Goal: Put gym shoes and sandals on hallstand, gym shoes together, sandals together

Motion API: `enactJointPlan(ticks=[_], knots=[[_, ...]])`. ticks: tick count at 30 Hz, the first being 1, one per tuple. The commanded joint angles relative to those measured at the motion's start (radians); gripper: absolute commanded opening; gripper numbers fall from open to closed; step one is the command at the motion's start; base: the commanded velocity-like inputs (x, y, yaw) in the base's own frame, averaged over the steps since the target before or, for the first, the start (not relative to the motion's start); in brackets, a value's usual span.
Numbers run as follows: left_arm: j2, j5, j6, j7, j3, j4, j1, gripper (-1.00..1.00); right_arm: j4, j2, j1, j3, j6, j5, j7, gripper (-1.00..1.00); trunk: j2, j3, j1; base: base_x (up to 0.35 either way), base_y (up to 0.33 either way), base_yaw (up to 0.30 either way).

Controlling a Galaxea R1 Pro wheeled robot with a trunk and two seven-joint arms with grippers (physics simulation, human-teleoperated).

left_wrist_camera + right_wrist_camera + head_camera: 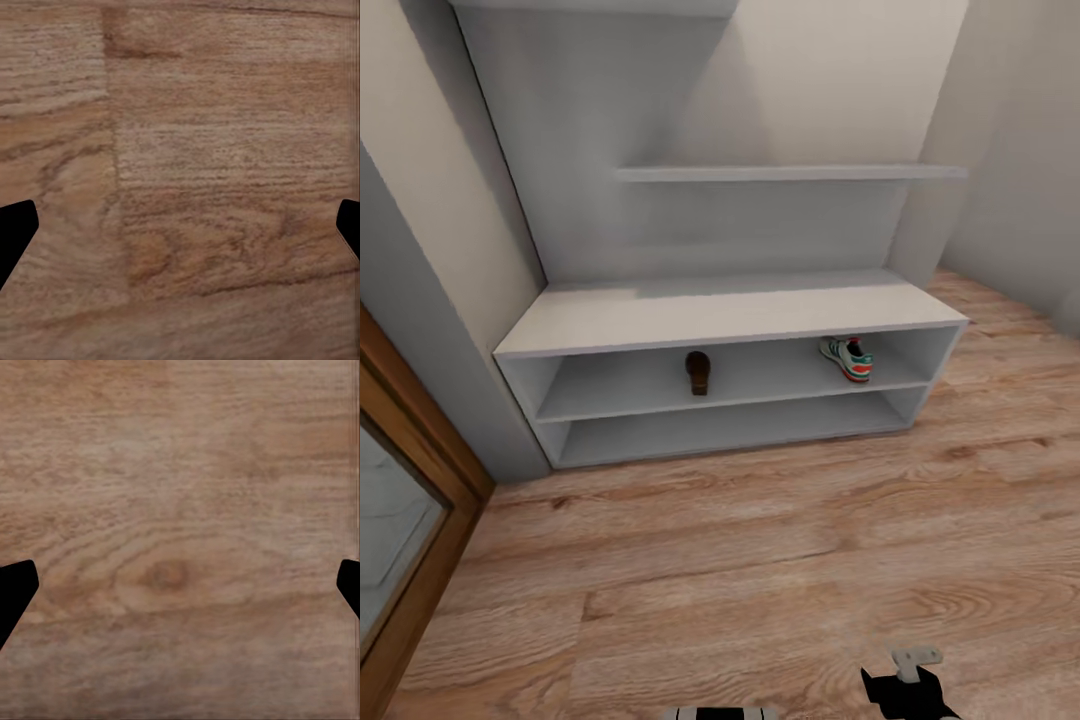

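On the hallstand's (720, 310) upper open shelf a brown sandal (698, 372) sat at 12 o'clock, a gym shoe (847, 358) toward 1 o'clock, while both grippers' fingers (15, 232) (15, 592) were spread wide over the wood floor (760, 560).

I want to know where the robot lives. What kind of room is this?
Probably a hallway at home: a white shoe rack against the wall holds a sneaker and a brown sandal, and the wooden floor runs past it.
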State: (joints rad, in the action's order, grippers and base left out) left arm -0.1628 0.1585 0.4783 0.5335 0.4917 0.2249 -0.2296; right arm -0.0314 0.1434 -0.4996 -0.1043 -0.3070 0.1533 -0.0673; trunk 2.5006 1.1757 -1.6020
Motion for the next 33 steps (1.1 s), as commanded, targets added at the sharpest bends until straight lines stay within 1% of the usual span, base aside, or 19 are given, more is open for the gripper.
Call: enactJointPlan(ticks=[1, 6, 8, 10, 12, 16, 17, 18, 19, 21, 26, 33], knots=[[0.000, 0.010, 0.005, 0.003, 0.009, -0.001, 0.000, 1.00, 0.001, -0.001, 0.000, -0.009, -0.003, 0.009, -0.003, 1.00, 0.000, 0.001, 0.000, 0.000, 0.000, -0.268], [0.000, 0.010, 0.005, 0.003, 0.009, 0.000, 0.000, 1.00, 0.000, -0.002, 0.003, -0.010, -0.004, 0.007, -0.002, 1.00, 0.000, 0.001, 0.000, 0.000, 0.000, -0.268], [0.000, 0.010, 0.005, 0.003, 0.009, 0.000, 0.000, 1.00, 0.000, -0.002, 0.003, -0.011, -0.004, -0.003, -0.002, 1.00, 0.000, 0.001, 0.000, 0.000, 0.000, -0.268], [0.000, 0.010, 0.005, 0.003, 0.009, 0.000, 0.000, 1.00, 0.000, -0.002, 0.004, -0.011, -0.004, -0.017, -0.002, 1.00, 0.000, -0.007, 0.001, 0.000, 0.000, -0.268], [0.000, 0.010, 0.005, 0.003, 0.010, 0.000, 0.000, 1.00, 0.000, -0.002, 0.004, -0.012, -0.004, -0.037, -0.002, 1.00, -0.001, -0.015, 0.002, 0.000, 0.000, -0.268], [0.000, 0.010, 0.005, 0.003, 0.009, 0.000, 0.000, 1.00, 0.000, 0.000, 0.004, -0.012, -0.004, -0.090, -0.002, 1.00, -0.029, -0.027, 0.017, 0.000, 0.000, -0.268], [0.000, 0.010, 0.005, 0.003, 0.009, 0.000, 0.000, 1.00, 0.001, 0.002, 0.004, -0.011, -0.003, -0.116, -0.002, 1.00, -0.036, -0.030, 0.021, 0.000, 0.000, -0.268], [0.000, 0.010, 0.005, 0.003, 0.009, 0.000, 0.000, 1.00, 0.001, 0.002, 0.004, -0.011, -0.003, -0.116, -0.002, 1.00, -0.043, -0.034, 0.025, 0.000, 0.000, -0.268], [0.000, 0.010, 0.005, 0.003, 0.010, 0.000, 0.000, 1.00, 0.001, 0.004, 0.004, -0.011, -0.003, -0.147, -0.003, 1.00, -0.050, -0.037, 0.029, 0.000, 0.000, -0.268], [0.000, 0.010, 0.004, 0.003, 0.010, 0.000, 0.000, 1.00, 0.001, 0.005, 0.004, -0.010, -0.004, -0.164, -0.004, 1.00, -0.064, -0.043, 0.037, 0.000, 0.000, -0.268], [-0.001, 0.010, 0.003, 0.003, 0.010, 0.000, 0.000, 1.00, 0.003, 0.000, 0.005, -0.008, -0.004, -0.178, -0.006, 1.00, -0.099, -0.059, 0.056, 0.000, 0.000, -0.268], [-0.001, 0.009, 0.003, 0.003, 0.010, 0.000, -0.001, 1.00, 0.004, -0.002, 0.005, -0.008, -0.004, -0.178, -0.006, 1.00, -0.148, -0.081, 0.083, 0.000, 0.000, -0.268]])
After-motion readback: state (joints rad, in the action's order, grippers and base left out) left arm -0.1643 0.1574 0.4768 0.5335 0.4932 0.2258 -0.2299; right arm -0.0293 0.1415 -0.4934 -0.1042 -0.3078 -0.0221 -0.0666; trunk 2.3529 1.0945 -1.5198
